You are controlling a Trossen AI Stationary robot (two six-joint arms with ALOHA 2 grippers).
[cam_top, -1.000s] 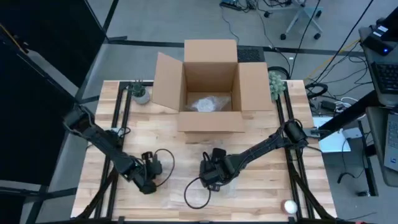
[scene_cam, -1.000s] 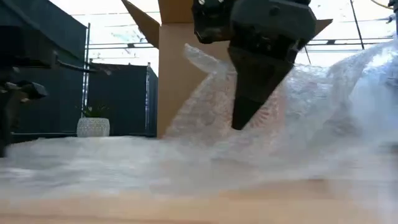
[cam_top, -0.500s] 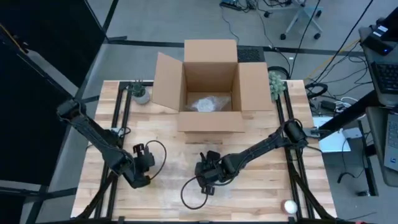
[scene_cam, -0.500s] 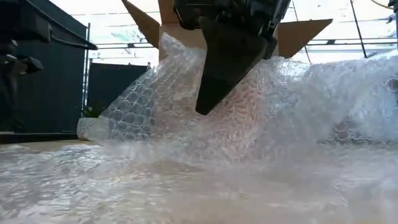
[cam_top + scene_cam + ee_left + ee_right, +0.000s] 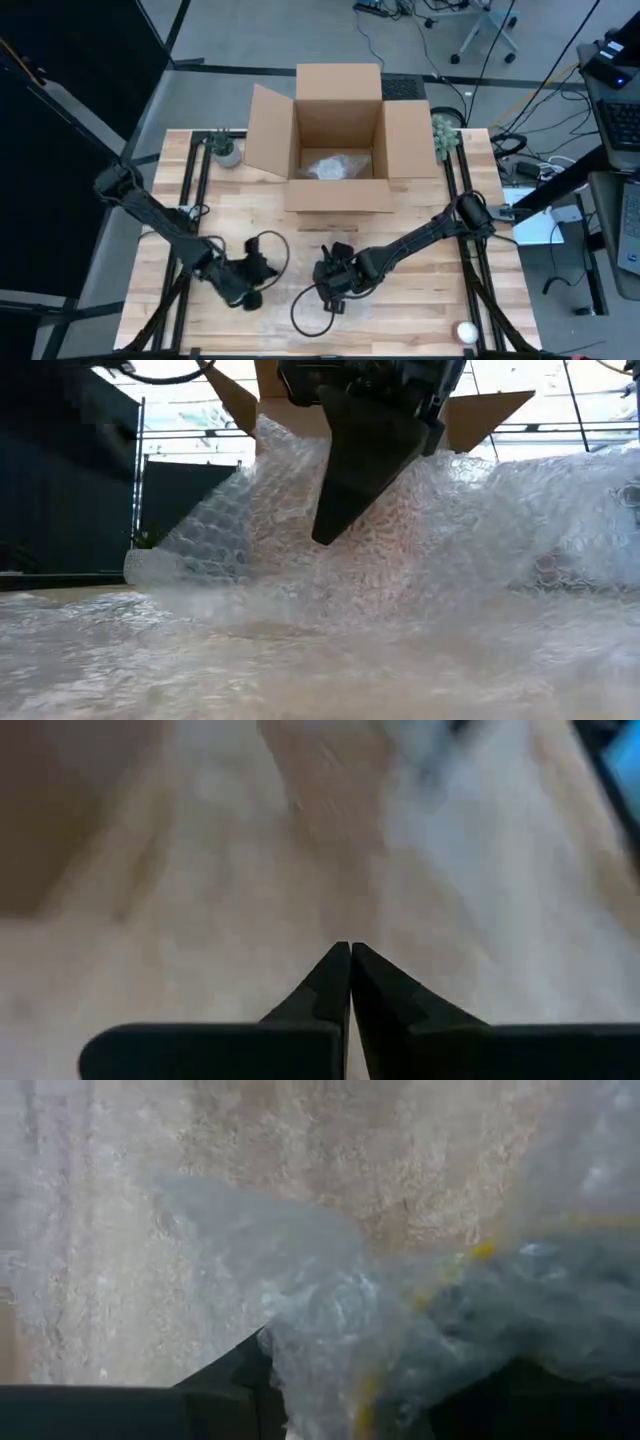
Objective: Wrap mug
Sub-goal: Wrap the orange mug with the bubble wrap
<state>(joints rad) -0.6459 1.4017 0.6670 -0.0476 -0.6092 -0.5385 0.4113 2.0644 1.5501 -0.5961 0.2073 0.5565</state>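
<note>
Nearest the table's front edge, a sheet of bubble wrap (image 5: 420, 550) lies spread over the wooden table (image 5: 420, 225), well in front of the cardboard box (image 5: 338, 135). The right gripper (image 5: 332, 284) reaches low from the right side, front-centre of the box, wrist bent down; its fingers pinch a bunched fold of the wrap, and through that fold something yellow and dark shows, probably the mug (image 5: 470, 1280), though its shape cannot be made out. The left gripper (image 5: 350, 960) sits just beside it on the left, arm stretched low across the boards, its two fingertips pressed together on nothing.

Two arms and one box. The box stands open with four flaps out, a clear bundle (image 5: 330, 167) inside. Flanking it at the rear corners are two small potted plants (image 5: 226, 149).
</note>
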